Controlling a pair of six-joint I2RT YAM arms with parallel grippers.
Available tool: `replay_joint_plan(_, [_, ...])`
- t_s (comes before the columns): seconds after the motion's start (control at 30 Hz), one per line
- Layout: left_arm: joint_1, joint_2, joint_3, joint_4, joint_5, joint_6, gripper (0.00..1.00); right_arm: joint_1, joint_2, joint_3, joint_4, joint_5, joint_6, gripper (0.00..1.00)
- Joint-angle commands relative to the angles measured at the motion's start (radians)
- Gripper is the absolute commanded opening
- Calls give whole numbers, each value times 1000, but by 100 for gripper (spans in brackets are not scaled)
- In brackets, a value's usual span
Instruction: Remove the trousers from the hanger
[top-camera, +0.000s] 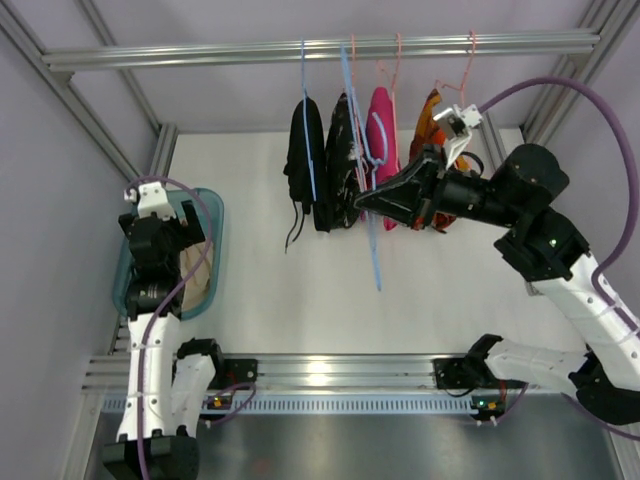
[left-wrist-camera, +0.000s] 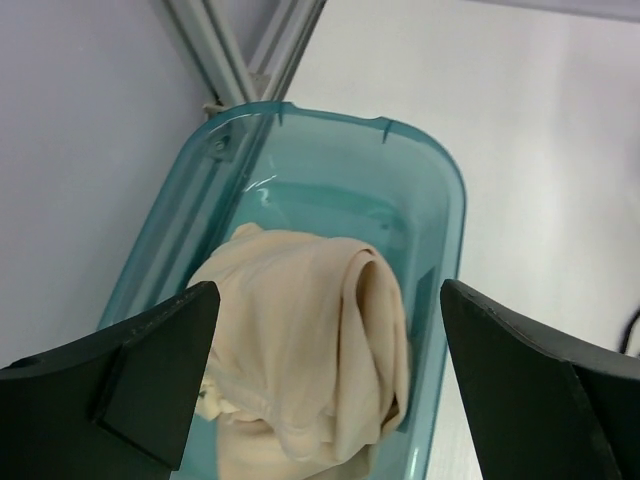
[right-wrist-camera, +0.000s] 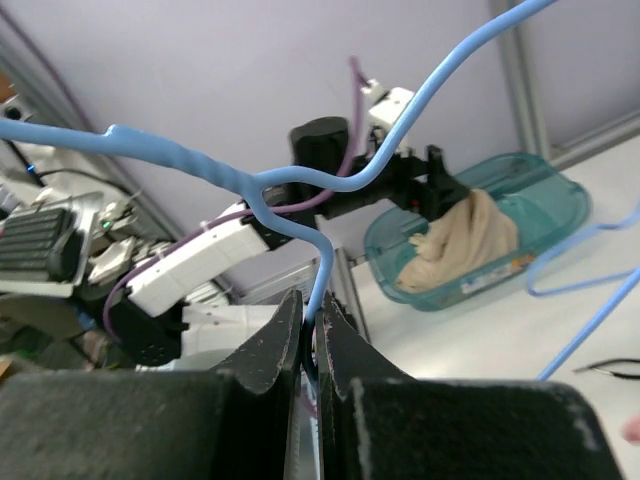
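A: Is any lettering, brand name or number legible in the three views?

B: None. A small coloured sticker (right-wrist-camera: 508, 263) sits on the outer wall of the teal tub (right-wrist-camera: 545, 205), at the left edge of the table (top-camera: 330, 300). Its print is too small to read.

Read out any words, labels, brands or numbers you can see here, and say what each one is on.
No text can be read in any view.
Small pale strip on the side of the teal tub: too small and blurred to read.
The trousers and the hanger show no print.
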Motion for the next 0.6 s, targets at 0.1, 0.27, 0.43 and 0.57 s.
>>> replay_joint_plan(0.1, [4,-10,72,16,143,-69,98,-187,-137,-25,-19,-14,24,0])
replay_joint_plan(0.27, [4,45,111,15,238,-89,98,-354,-238,33,-42,-64,61,0])
replay_joint_plan(0.43, [2,65,161,18,292,-152,98,-541,-345,94,-109,-72,0,0])
replay_joint_plan(0.57, [2,85,197,16,329,-173,98,-668,-431,55,-219,-55,-92,0])
